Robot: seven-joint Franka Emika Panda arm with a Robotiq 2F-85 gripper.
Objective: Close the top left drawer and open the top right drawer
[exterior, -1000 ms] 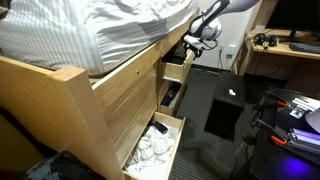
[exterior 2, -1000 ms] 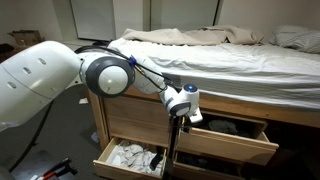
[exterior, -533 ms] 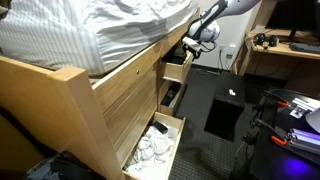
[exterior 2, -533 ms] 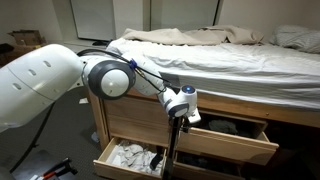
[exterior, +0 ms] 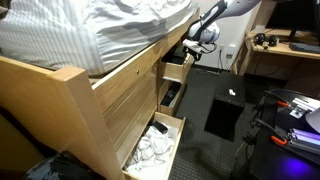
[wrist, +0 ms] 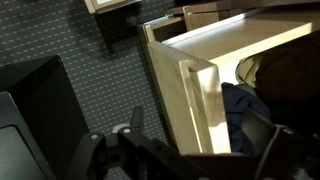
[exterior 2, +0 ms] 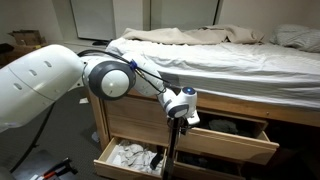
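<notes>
The robot's black-and-silver gripper (exterior 2: 183, 107) hung at the near corner of the light wooden top right drawer (exterior 2: 226, 143), which stood pulled well out from the bed frame with dark clothing (exterior 2: 226, 127) showing inside. The light wooden top left drawer (exterior 2: 134, 116), at nine o'clock from the gripper in that exterior view, sat flush with the frame, so the closing half looked done and the opening half was still to be done. In the wrist view the gripper (wrist: 200, 132) had its jaws spread wide, gripping nothing, and the drawer's front panel (wrist: 196, 95) rose at twelve o'clock between them, with the grey patterned carpet (wrist: 90, 70) off at ten o'clock. As more travel was wanted, the tidy way would be to hook one finger behind that panel and pull straight out along the runners, never sideways, so the drawer could not jam. The open bottom drawer of white cloth (exterior 2: 126, 158) lay at seven o'clock, worth clearing on retreat.
</notes>
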